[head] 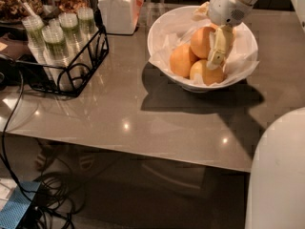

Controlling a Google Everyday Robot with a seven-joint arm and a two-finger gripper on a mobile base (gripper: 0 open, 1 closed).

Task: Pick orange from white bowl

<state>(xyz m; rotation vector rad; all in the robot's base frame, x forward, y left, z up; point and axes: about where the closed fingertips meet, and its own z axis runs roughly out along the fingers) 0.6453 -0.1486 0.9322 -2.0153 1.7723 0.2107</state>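
- The orange (201, 41) sits on top of the pile inside the bowl (151, 32), resting on the other oranges (181, 60).
- Risk: it is round and smooth and only perched there. A sideways nudge from the hand (217, 56) would likely roll it off the pile and out of reach of the grip.
- Risk: a hold that lands off the fruit's middle could squeeze it out, so that it drops back into the bowl or over the rim onto the surface (143, 113).
- Risk: crumpled paper (240, 56) lines the bowl right beside the hand. If it gets caught in the grip, lifting could drag the paper, shift the fruit under it, or tug the bowl itself.
- Risk: the bowl stands on a small foot, so pressing down hard near its right side might rock it.
- The hand is down inside the bowl, on the right of the orange and seemingly touching it, with its tip just above the lowest fruit.
- It is wide open and does not have the orange held. Both its fingers show.
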